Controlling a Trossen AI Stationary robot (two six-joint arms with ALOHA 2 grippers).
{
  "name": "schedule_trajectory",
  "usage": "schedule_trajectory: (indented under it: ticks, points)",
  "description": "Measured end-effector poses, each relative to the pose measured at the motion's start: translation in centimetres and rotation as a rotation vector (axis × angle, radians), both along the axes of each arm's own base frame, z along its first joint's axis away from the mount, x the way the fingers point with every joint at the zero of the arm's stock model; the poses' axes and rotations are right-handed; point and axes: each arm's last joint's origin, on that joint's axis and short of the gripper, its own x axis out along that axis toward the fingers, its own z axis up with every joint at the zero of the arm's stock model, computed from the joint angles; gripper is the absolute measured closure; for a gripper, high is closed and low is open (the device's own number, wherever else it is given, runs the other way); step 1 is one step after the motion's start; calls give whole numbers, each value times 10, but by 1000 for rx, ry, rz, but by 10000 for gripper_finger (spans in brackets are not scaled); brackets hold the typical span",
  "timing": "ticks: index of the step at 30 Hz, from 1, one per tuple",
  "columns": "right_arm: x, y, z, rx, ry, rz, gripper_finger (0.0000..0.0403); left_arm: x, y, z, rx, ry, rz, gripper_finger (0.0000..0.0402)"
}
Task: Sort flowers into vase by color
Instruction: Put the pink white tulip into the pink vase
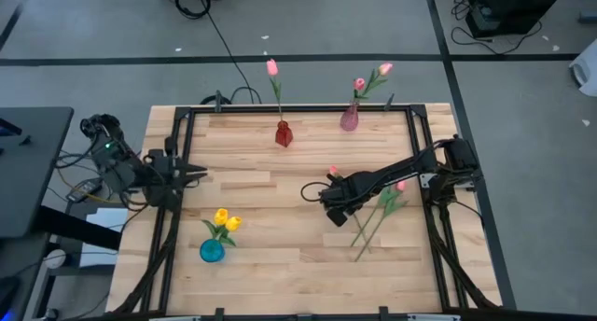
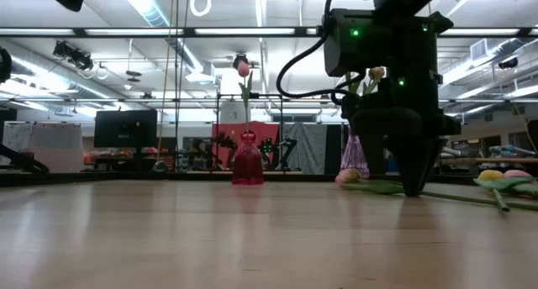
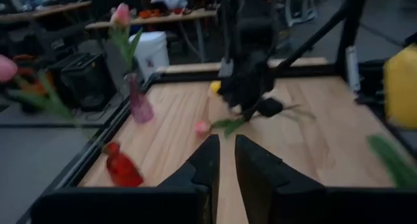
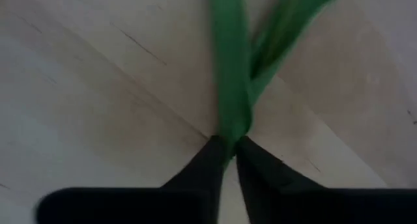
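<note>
Green stem (image 4: 232,87) pinched in right gripper (image 4: 228,144); left gripper (image 3: 227,160) nearly closed, empty.

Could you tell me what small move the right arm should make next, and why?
Probably a short straight lift. The right gripper is down at the tabletop with its fingers pinched on a green stem of the loose flowers. Raising it would show whether the stem is held before it is carried to a vase. The left gripper waits at the left edge.
</note>
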Motion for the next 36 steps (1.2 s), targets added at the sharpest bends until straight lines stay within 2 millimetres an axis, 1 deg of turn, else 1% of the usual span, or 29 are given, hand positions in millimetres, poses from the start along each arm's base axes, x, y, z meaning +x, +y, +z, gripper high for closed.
schedule_trajectory:
  ticks: [2, 3, 6, 8, 11, 15, 18, 22, 25, 30, 36]
  points:
    - [0, -1, 0, 4, 2, -5, 383, 1, -1, 4, 7, -23, -23, 352]
    - [0, -2, 0, 6, 3, 4, 390, 1, -2, 5, 14, -31, -37, 354]
    - [-1, -3, 1, -5, 2, 41, 386, 2, -3, 7, 16, -39, -63, 355]
    - [-3, -5, 7, -74, -12, 77, 386, 2, -3, 6, 20, -33, -64, 355]
    - [-3, -6, 30, -175, -128, 123, 395, 2, -3, 5, 24, -25, -65, 355]
    - [-8, -16, 67, -242, -336, 172, 397, 2, -3, 5, 21, -26, -64, 355]
    - [-22, -24, 93, -337, -500, 178, 397, 2, -3, 5, 18, -24, -68, 355]
    - [-46, -29, 110, -511, -714, 208, 397, 1, -3, 5, 16, -21, -76, 355]
    - [-62, -32, 114, -665, -871, 170, 396, 1, -3, 5, 21, -21, -76, 355]
    - [-88, -38, 109, -907, -994, 100, 395, 1, -3, 5, 22, -17, -76, 355]
    - [-111, -49, 107, -1172, -1019, 46, 395, 1, -3, 4, 58, -8, -82, 356]
